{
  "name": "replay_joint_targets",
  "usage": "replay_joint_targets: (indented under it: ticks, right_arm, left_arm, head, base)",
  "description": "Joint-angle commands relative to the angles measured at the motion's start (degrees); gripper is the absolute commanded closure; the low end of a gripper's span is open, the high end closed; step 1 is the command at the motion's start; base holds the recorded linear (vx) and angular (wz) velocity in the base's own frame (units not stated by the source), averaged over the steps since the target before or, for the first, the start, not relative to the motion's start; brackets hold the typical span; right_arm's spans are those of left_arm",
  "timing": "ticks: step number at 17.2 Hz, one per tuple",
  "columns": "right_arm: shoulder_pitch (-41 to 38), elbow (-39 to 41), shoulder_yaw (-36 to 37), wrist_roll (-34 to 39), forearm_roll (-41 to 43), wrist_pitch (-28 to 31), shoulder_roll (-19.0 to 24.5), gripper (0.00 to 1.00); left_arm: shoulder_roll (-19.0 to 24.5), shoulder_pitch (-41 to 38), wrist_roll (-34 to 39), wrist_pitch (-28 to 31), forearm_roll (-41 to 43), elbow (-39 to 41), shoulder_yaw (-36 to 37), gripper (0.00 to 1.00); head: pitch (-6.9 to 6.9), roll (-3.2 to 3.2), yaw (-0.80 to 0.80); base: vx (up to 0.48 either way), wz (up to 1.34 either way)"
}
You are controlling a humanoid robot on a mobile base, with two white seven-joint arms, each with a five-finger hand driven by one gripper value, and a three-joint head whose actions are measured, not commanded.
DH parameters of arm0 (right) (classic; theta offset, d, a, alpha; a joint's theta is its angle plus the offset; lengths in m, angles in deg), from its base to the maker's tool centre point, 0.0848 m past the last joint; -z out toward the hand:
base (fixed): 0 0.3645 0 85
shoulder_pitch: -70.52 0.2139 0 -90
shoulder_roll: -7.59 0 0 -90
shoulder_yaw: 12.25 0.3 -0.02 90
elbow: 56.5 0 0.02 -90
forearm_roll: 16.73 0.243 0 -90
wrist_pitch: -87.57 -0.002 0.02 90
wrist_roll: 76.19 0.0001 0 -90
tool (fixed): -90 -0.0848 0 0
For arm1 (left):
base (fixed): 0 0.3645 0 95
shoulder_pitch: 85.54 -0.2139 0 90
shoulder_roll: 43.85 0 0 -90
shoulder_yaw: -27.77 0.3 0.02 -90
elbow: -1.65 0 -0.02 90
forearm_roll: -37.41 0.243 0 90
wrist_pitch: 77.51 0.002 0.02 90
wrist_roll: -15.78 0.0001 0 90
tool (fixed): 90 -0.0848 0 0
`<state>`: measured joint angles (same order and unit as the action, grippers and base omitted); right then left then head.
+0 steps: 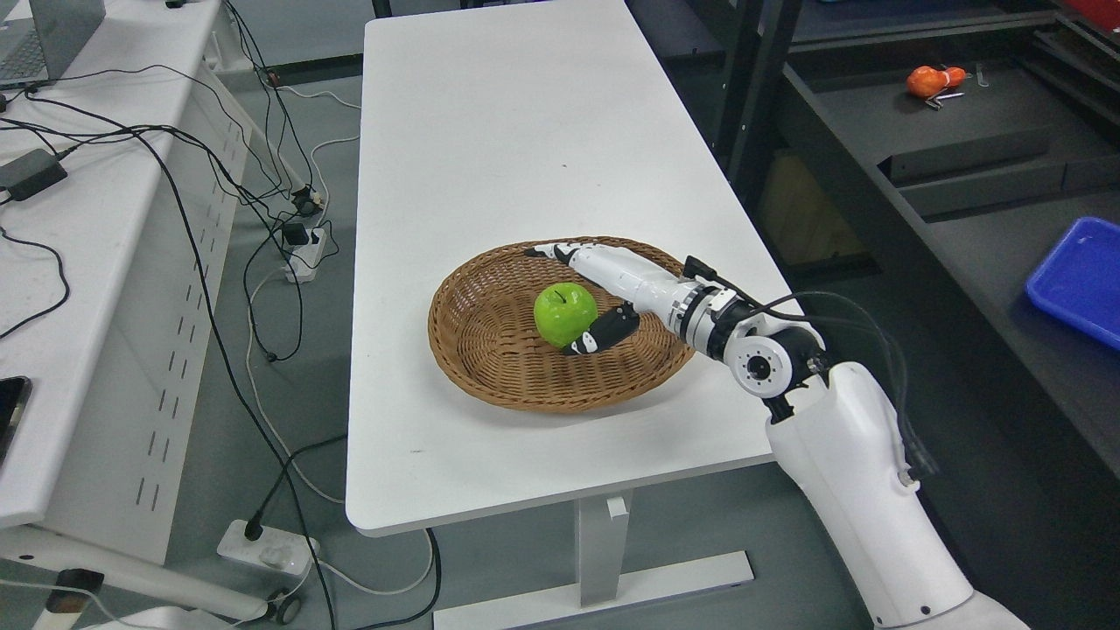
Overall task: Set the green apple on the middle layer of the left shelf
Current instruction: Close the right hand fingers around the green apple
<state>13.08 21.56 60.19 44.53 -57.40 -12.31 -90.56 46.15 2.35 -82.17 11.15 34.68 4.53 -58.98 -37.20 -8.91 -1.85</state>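
Right hand (584,302) spread around the green apple (564,313) in the basket (490,367), not yet clenched.
Apple looks rigid, smooth, likely slippery: grip across its widest girth.

A wicker basket (490,350) sits on a white table (507,131); a blue tray (1081,280) lies far right.

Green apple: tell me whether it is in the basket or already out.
In. The green apple sits upright, stem up, inside the wicker basket. The right hand is open around it, thumb at its near side, fingers extended behind.
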Motion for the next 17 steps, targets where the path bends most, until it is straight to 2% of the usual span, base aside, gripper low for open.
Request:
replay_joint_targets:
  ticks: [1, 6, 10, 13, 15, 17]
  right_arm:
    - [3.64, -12.74, -8.9, -0.05, -2.31, 1.52, -0.38, 0.0]
    - [6.2, -14.95, -8.9, -0.05, -2.23, 3.02, -0.29, 0.0]
    - [6.47, -16.27, -8.81, -0.05, -2.23, 3.46, -0.2, 0.07]
    - [6.47, -16.19, -8.81, -0.14, -2.14, 3.46, -0.2, 0.18]
    - [6.47, -16.19, -8.46, -0.14, -2.05, 3.46, -0.12, 0.32]
    - [6.47, -16.1, -7.76, -0.58, -1.96, 3.46, -0.03, 0.4]
  left_arm:
    - [1.0, 0.0, -0.05, -0.16, 0.0, 0.02, 0.0, 0.0]
    - [1.0, 0.0, -0.05, -0.07, 0.0, 0.02, 0.0, 0.0]
    - [1.0, 0.0, -0.05, -0.07, 0.0, 0.02, 0.0, 0.0]
    - [1.0, 0.0, -0.05, -0.07, 0.0, 0.02, 0.0, 0.0]
    - [1.0, 0.0, -0.05, -0.07, 0.0, 0.02, 0.0, 0.0]
    - [1.0, 0.0, -0.05, -0.07, 0.0, 0.02, 0.0, 0.0]
  head:
    - [0.0, 0.0, 0.0]
    - [0.0, 0.0, 0.0]
    - [0.0, 0.0, 0.0]
    - [0.0, 0.0, 0.0]
    - [0.0, 0.0, 0.0]
    - [0.0, 0.0, 0.0]
  base:
    - [0.0, 0.0]
    - [0.0, 0.0]
    - [0.0, 0.0]
    - [0.0, 0.0]
    - [0.0, 0.0]
    - [0.0, 0.0]
